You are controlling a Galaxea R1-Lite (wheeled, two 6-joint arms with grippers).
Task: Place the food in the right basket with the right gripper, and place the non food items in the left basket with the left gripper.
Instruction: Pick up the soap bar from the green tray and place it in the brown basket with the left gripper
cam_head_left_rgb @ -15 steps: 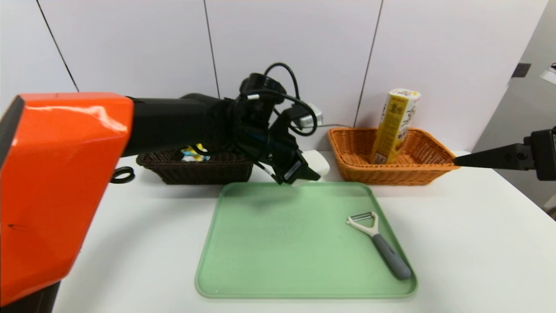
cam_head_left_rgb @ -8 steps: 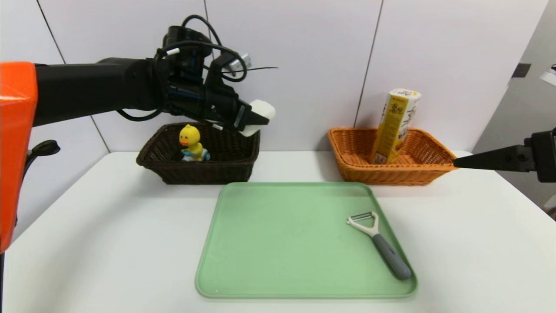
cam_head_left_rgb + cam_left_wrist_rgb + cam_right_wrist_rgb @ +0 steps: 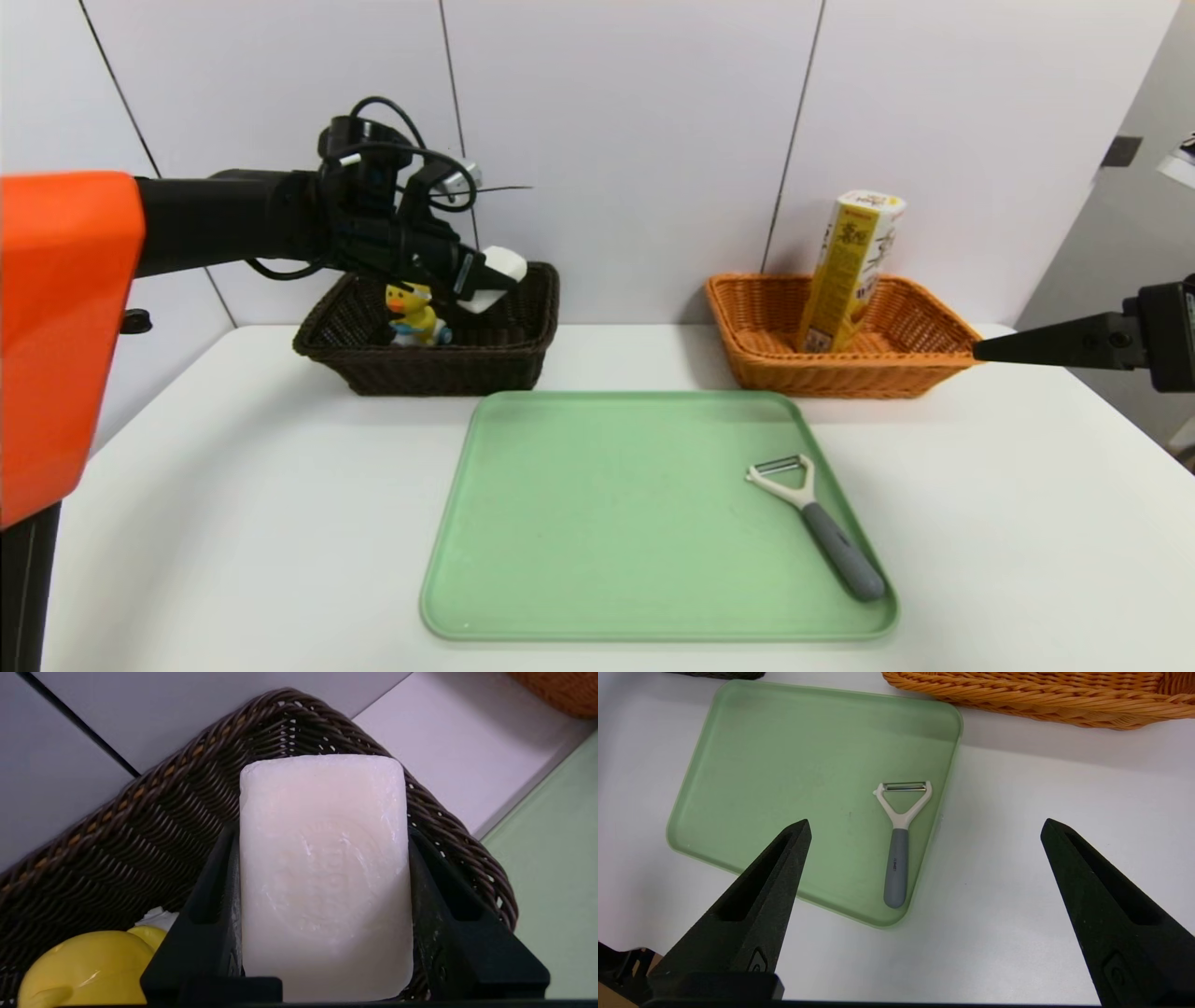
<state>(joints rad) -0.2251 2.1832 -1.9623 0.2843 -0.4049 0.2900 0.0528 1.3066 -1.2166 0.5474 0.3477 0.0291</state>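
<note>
My left gripper point(image 3: 485, 280) is shut on a white bar of soap point(image 3: 497, 272) and holds it over the right half of the dark brown left basket point(image 3: 439, 369). In the left wrist view the soap point(image 3: 322, 872) fills the space between both black fingers point(image 3: 205, 914), with the basket's woven wall point(image 3: 117, 840) below it. A yellow duck toy point(image 3: 414, 315) stands inside that basket. The orange right basket point(image 3: 840, 373) holds an upright yellow carton point(image 3: 850, 271). My right gripper point(image 3: 924, 830) hangs open and empty above the table's right side. A grey-handled peeler point(image 3: 822, 523) lies on the green tray point(image 3: 560, 523).
The green tray sits at the middle of the white table point(image 3: 233, 523), in front of both baskets. A white panelled wall point(image 3: 607, 140) stands close behind the baskets. The right arm's finger point(image 3: 1046, 345) reaches in from the right edge beside the orange basket.
My left arm has swung left and back from the tray's far edge, rising then dropping, carrying the soap over the brown basket. The right arm has stayed still.
</note>
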